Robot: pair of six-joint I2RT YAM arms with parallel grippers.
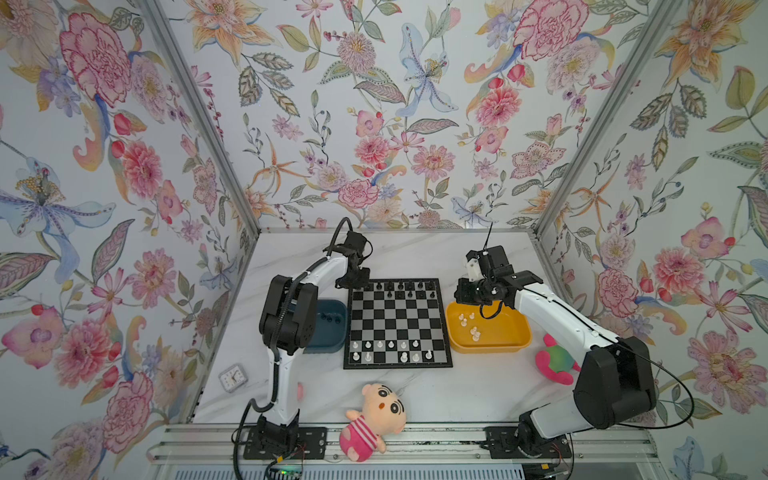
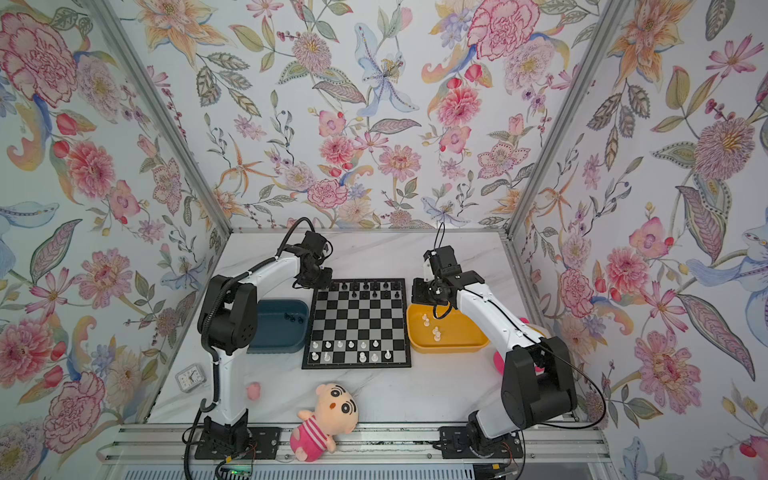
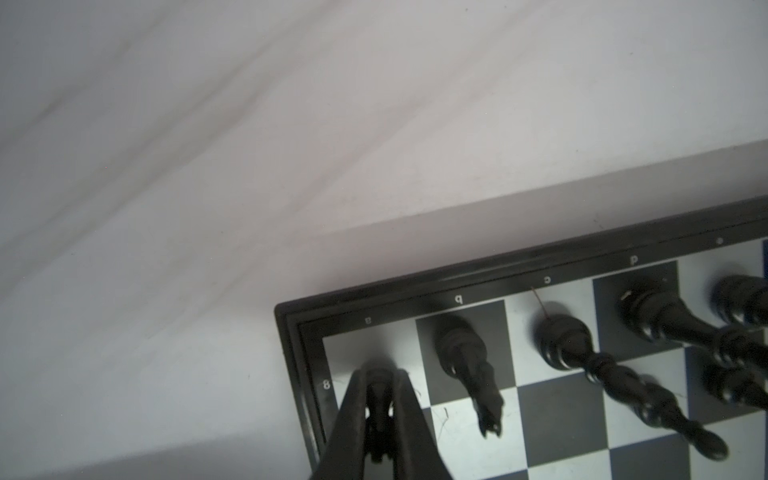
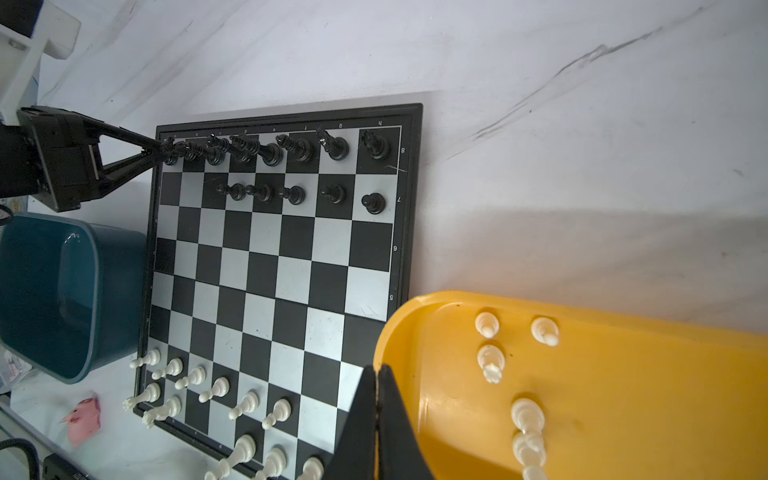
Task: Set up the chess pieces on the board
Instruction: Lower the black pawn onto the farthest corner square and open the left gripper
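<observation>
A black piece [image 3: 377, 399] sits at the board's [image 3: 552, 415] far-left corner square (lettered a, numbered 8), pinched by the left hand [image 3: 378, 376]. The right hand [image 4: 377, 376], pressed together and empty, hovers at the yellow tray's [image 4: 665, 395] rim above the bench [image 4: 540, 166].

White arm links [image 1: 552, 316], blk joints [image 1: 291, 320], blk cables [image 1: 274, 380], blk triangular hand fingers [image 4: 397, 432], base plates [image 1: 311, 442] w/ screws.

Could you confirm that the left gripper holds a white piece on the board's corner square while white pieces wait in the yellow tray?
Not quite: the left wrist view shows the left gripper holds a black piece. The corner square and the white pieces in the yellow tray are right.
</observation>
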